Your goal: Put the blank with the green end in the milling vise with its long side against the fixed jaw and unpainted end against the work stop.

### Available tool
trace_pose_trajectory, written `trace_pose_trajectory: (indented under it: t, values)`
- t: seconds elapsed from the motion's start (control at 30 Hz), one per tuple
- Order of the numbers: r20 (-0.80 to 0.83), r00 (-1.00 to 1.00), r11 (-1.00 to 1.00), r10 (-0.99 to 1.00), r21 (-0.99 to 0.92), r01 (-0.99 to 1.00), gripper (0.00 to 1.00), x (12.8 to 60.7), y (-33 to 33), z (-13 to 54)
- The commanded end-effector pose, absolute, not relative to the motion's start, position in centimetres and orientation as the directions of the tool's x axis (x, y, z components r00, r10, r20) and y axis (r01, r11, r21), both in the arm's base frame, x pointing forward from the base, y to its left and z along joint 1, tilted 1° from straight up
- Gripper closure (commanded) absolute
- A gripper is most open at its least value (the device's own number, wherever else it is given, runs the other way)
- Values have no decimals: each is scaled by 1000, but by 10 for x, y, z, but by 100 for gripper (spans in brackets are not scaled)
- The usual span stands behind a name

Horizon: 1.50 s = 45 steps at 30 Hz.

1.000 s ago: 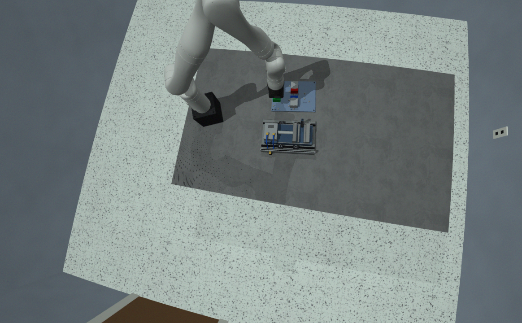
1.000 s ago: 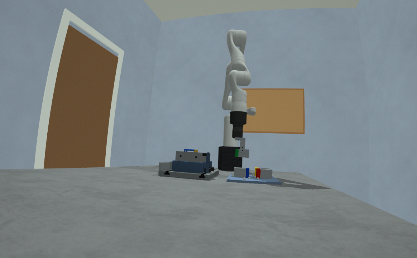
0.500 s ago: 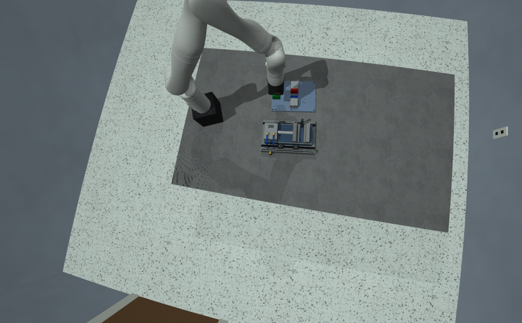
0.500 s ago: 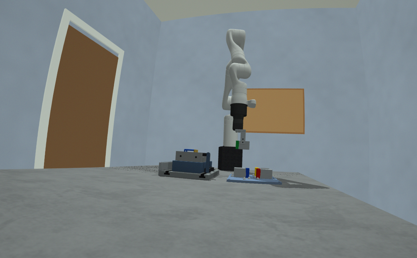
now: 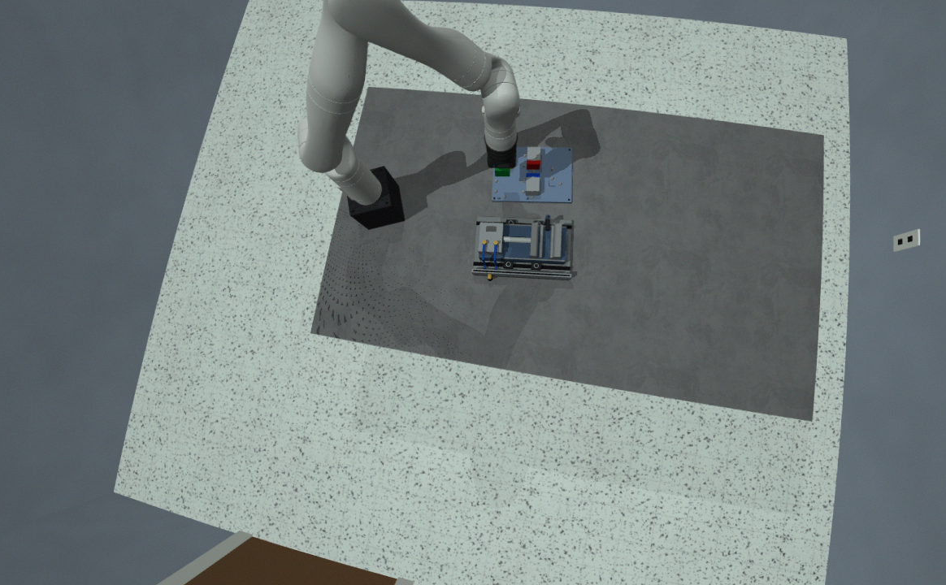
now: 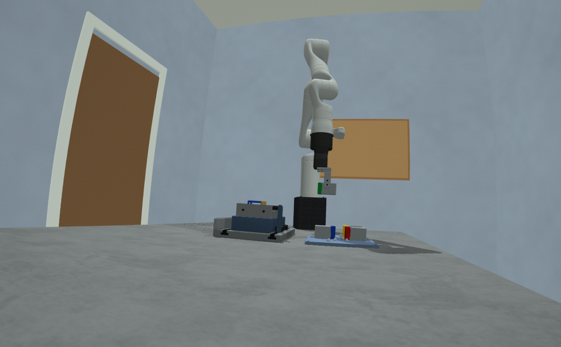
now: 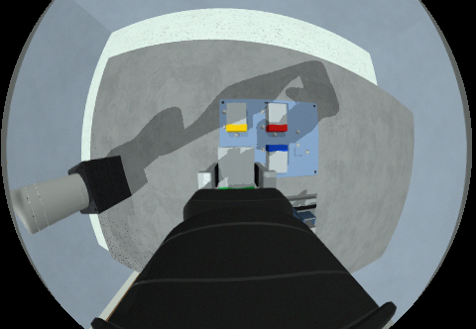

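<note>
My gripper [image 6: 326, 183] is shut on the grey blank with the green end [image 6: 327, 188] and holds it level, well above the light blue plate [image 6: 341, 241]. In the top view the green end [image 5: 502, 171] shows just below the black wrist, over the plate's left edge [image 5: 532, 175]. In the wrist view the held blank [image 7: 237, 169] sits between my fingers, with only a sliver of green showing. The milling vise [image 5: 523, 246] stands in front of the plate, its jaws apart; it also shows in the side view [image 6: 254, 222].
On the plate lie a red-ended blank [image 5: 533, 162], a blue-ended blank [image 5: 532, 181] and a yellow-ended blank [image 7: 236, 119]. The arm's black base [image 5: 375, 197] stands left of the plate. The vise's hose end [image 5: 489, 244] is on its left.
</note>
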<state>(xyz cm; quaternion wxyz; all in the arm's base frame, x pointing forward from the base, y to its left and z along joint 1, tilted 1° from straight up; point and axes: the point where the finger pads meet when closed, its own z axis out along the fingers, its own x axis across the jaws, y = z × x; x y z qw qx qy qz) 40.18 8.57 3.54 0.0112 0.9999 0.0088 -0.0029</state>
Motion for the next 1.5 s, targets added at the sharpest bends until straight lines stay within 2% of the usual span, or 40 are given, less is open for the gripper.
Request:
trace_pose_trajectory:
  t: [0.0,1.47]
  values:
    - [7,1000,-1000,17,20,17,100,407,87,44]
    - [8,1000,-1000,17,19,17,100,404,86,29]
